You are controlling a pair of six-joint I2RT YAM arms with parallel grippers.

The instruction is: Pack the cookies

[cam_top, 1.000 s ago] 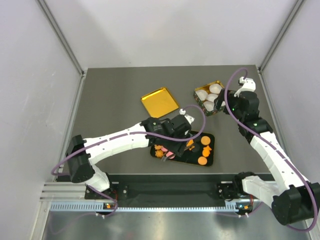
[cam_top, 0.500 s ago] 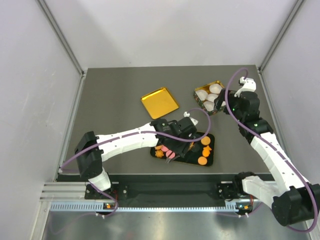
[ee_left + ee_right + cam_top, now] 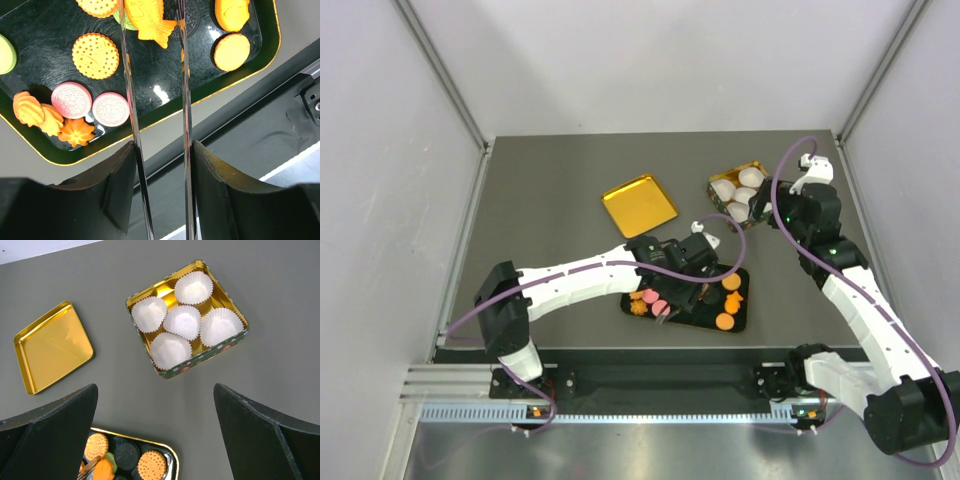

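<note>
The cookies lie on a black gold-rimmed tray (image 3: 740,305) at the table's front. Orange round ones (image 3: 95,55), two pink round ones (image 3: 71,100), orange flower shapes (image 3: 76,134) and a fish-shaped orange one (image 3: 148,21) show in the left wrist view. My left gripper (image 3: 692,268) is over the tray and shut on metal tongs (image 3: 128,100). The tong blades reach either side of the fish-shaped cookie; their tips are out of frame. My right gripper (image 3: 765,207) is open and empty, hovering near the tin (image 3: 712,186), which holds several white paper cups (image 3: 183,321).
A gold square lid (image 3: 639,204) lies upturned left of the tin, also seen in the right wrist view (image 3: 54,347). The tray's near rim (image 3: 150,134) sits close to the table's front edge. Grey walls enclose the table on three sides.
My left arm has reached further right over the tray, carrying the tongs toward the tray's middle. The right arm has not moved.
</note>
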